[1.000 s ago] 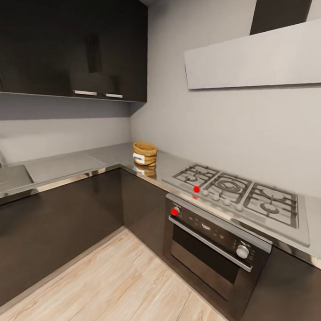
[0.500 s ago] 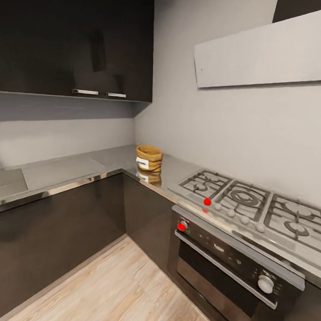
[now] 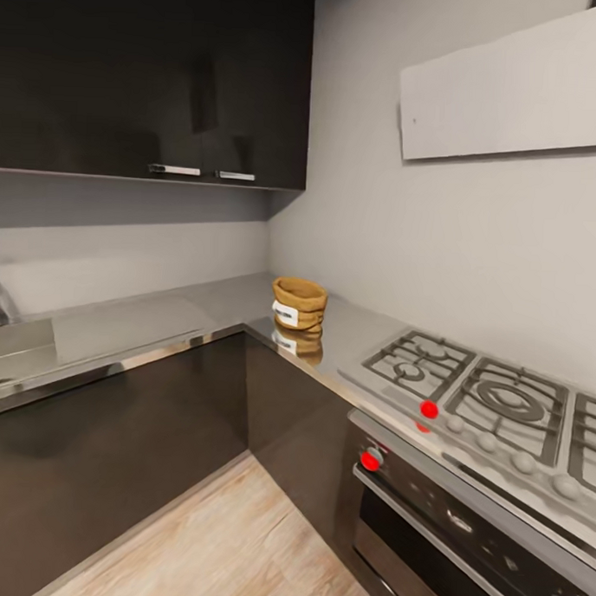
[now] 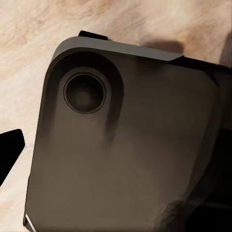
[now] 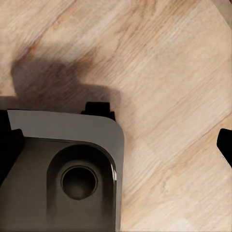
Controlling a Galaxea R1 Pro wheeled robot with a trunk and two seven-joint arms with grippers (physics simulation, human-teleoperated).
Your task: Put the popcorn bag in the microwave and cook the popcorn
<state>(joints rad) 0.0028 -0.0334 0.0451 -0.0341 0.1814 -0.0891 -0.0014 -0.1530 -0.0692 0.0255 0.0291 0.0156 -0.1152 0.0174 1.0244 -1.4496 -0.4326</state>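
The robot's base [image 4: 125, 145] is a dark grey, smooth-skinned slab with a broadly rounded corner and a paler grey bevelled edge along its rim. Just inside that corner sits a round recessed socket [image 4: 85, 93], ringed by a raised collar. A small black tab [image 5: 100, 108] juts from the base's rim beside the corner. A black fingertip [image 4: 9, 147] shows beside the base.

Gas cooktop [image 3: 493, 406] above built-in oven [image 3: 461, 531]; dark upper cabinets [image 3: 152, 75].
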